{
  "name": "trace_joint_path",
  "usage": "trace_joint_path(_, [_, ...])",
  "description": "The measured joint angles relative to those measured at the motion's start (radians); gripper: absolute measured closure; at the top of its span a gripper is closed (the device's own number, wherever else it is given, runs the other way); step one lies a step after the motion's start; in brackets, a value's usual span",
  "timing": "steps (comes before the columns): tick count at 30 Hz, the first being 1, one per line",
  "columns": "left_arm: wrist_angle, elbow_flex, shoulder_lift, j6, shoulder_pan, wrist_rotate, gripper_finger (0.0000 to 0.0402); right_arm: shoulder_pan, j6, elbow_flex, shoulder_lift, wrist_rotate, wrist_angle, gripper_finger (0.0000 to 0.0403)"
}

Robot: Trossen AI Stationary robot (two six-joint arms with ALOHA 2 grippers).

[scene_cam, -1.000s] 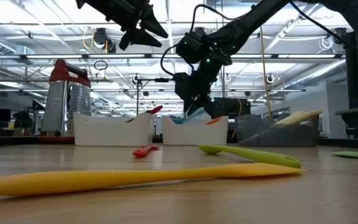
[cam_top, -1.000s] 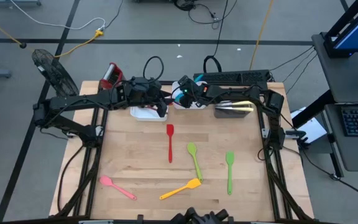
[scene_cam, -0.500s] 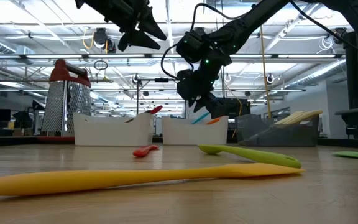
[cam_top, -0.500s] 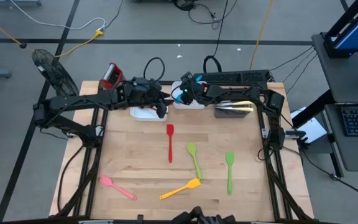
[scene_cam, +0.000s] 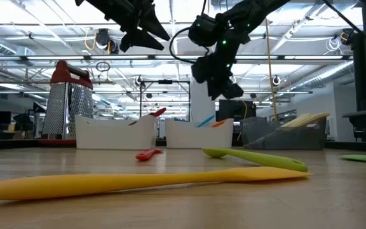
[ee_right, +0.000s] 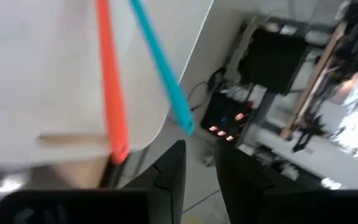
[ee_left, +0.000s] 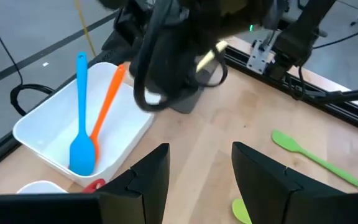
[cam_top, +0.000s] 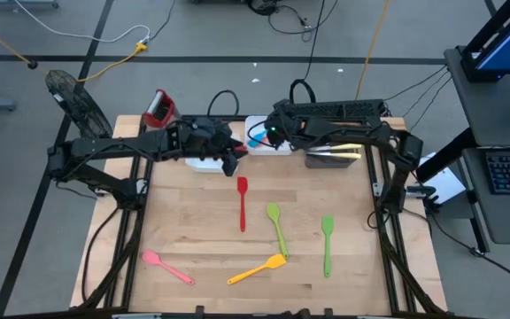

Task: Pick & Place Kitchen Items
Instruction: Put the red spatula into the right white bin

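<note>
1. Hovering above the far middle of the table point(cam_top: 193, 239), the right gripper point(scene_cam: 224, 81) hangs over the white tray point(ee_left: 55, 146) with nothing in it, its fingers set close with a narrow gap between them.
2. The left gripper point(ee_left: 197, 171) is held high just beside it, fingers apart and empty.
3. Five utensils lie loose on the bare wood, well apart from the edges: one red spatula point(cam_top: 242, 202), one light green spoon point(cam_top: 276, 228), one darker green spoon point(cam_top: 327, 244), one orange-yellow spatula point(cam_top: 257, 269) and one pink spoon point(cam_top: 166, 266).
4. The light green spoon and the orange-yellow spatula touch at their ends; the rest lie apart, with open wood between them.
5. Inside the white tray lie one blue spoon point(ee_left: 81, 118) and one orange utensil point(ee_left: 106, 102), side by side.
6. A second white tray point(scene_cam: 114, 130) sits next to it along the far edge, a red utensil point(scene_cam: 156, 113) poking out.
7. A dark tray point(cam_top: 330, 156) at the far right holds pale-handled knives point(cam_top: 343, 151); their number cannot be told.
8. One red-topped metal box point(cam_top: 158, 108) stands at the far left corner.
</note>
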Motion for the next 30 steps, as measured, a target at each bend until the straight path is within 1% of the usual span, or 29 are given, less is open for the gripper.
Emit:
trace_joint_path(7, [0.0,0.0,0.0,-0.005,-0.036,-0.008,0.0224,0.053,0.251,0.0,-0.104,-0.01,-0.182,0.0334])
trace_joint_path(9, [0.0,0.0,0.0,-0.014,-0.049,-0.023,0.0225,0.076,0.328,0.0,-0.138,-0.051,-0.223,0.0342])
trace_joint_path(11, [0.0,0.0,0.0,-0.022,-0.064,-0.039,0.0224,0.1,0.416,0.0,-0.177,-0.116,-0.283,0.0355])
trace_joint_path(15, [-0.003,0.0,0.0,-0.043,-0.097,-0.051,0.0224,0.153,0.571,-0.005,-0.241,-0.2,-0.337,0.0393])
trace_joint_path(18, [-0.021,0.0,0.0,-0.06,-0.127,-0.051,0.0224,0.195,0.65,-0.03,-0.291,-0.215,-0.333,0.0397])
trace_joint_path(21, [-0.04,0.0,0.001,-0.081,-0.154,-0.052,0.0225,0.234,0.734,-0.088,-0.345,-0.221,-0.338,0.0398])
trace_joint_path(22, [-0.044,0.0,0.001,-0.082,-0.162,-0.052,0.0224,0.246,0.763,-0.108,-0.364,-0.24,-0.334,0.04])
trace_joint_path(25, [-0.048,0.0,0.001,-0.093,-0.187,-0.053,0.0225,0.277,0.865,-0.185,-0.428,-0.288,-0.319,0.0401])
trace_joint_path(30, [-0.053,0.0,0.001,-0.1,-0.222,-0.053,0.0224,0.335,0.997,-0.329,-0.544,-0.297,-0.222,0.0402])
